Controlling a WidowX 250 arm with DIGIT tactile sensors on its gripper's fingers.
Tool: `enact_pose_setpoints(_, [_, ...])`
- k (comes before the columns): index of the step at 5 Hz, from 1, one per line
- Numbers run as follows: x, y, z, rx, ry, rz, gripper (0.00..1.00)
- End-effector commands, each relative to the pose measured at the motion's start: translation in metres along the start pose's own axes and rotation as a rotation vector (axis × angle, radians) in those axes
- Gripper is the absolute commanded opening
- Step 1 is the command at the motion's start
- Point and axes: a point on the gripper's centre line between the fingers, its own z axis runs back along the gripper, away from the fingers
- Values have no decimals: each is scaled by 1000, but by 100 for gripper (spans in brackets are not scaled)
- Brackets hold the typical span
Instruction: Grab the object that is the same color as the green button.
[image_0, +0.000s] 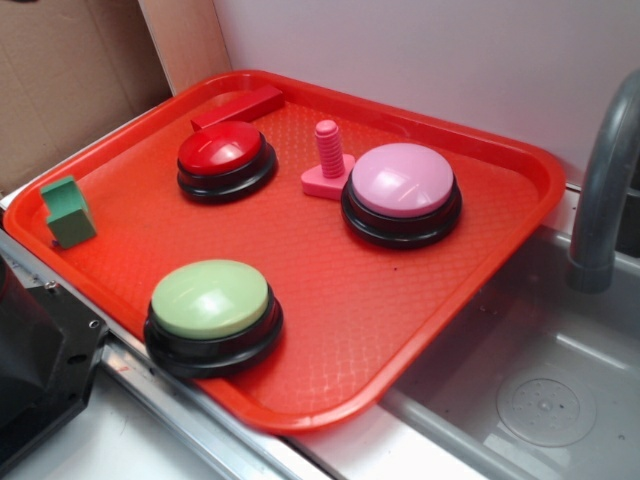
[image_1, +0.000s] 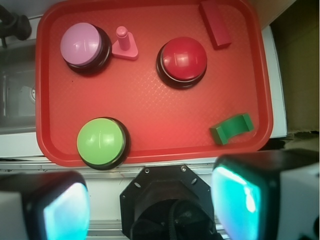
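Observation:
The object, a small teal-green block (image_0: 68, 212) (image_1: 232, 128) with a stepped top, sits at the left rim of the red tray (image_0: 420, 330) (image_1: 150, 105). The green button (image_0: 211, 313) (image_1: 101, 142), a pale-green dome on a round black base, stands at the tray's near edge. My gripper (image_1: 152, 205) hangs high over the robot base, outside the tray's near edge, far from the block. Its fingers (image_1: 240, 200) stand wide apart with nothing between them. The gripper is out of the exterior view.
A red-domed button (image_0: 226, 158) (image_1: 182, 61), a pink-domed button (image_0: 402, 192) (image_1: 83, 46), a pink bolt (image_0: 328, 160) (image_1: 125, 44) and a red bar (image_0: 238, 106) (image_1: 215, 24) also sit on the tray. A steel sink (image_0: 540, 390) with a grey faucet (image_0: 606, 180) lies to the right. The black robot base (image_0: 35, 360) (image_1: 170, 205) sits near the tray.

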Motion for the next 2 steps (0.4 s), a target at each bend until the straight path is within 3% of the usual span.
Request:
enact_pose_setpoints(1, [0, 0, 0, 0, 0, 0, 100])
enact_pose_setpoints(2, [47, 50, -53, 133, 116, 236, 100])
